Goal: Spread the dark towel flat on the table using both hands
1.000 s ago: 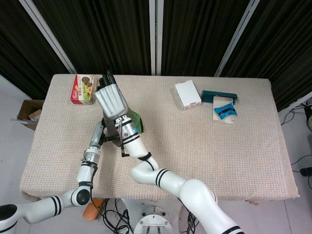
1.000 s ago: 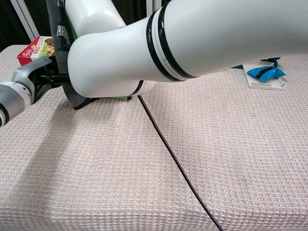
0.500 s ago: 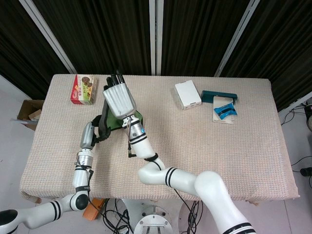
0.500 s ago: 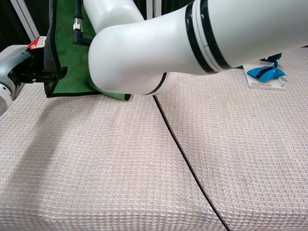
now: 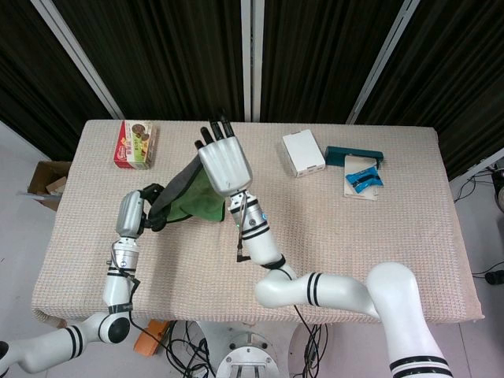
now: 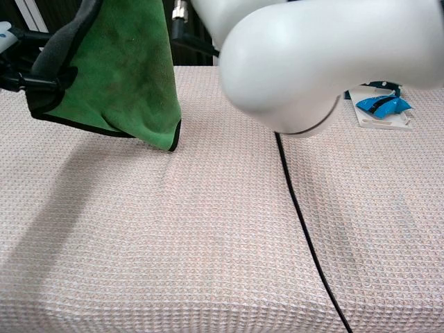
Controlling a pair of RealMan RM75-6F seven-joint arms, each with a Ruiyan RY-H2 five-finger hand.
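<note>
The towel (image 5: 187, 198) is green on one face and dark on the other, with a dark border. It hangs in the air between my two hands. My left hand (image 5: 151, 207) grips its dark left edge, and shows at the far left of the chest view (image 6: 15, 64). My right hand (image 5: 224, 163) holds the towel's upper right part, back of the hand toward the head camera, fingers pointing up. In the chest view the towel (image 6: 121, 76) droops in a fold and its lowest corner touches the table (image 6: 208, 229). My right forearm (image 6: 305, 55) fills the top there.
A red cookie box (image 5: 134, 144) lies at the back left of the table. A white box (image 5: 303, 153), a teal box (image 5: 354, 155) and a blue packet on a card (image 5: 363, 179) lie at the back right. A black cable (image 6: 309, 236) hangs from my right arm.
Both hands have risen and moved apart, the right one going rightward. The towel came up off the table and opened out, showing its green face.
</note>
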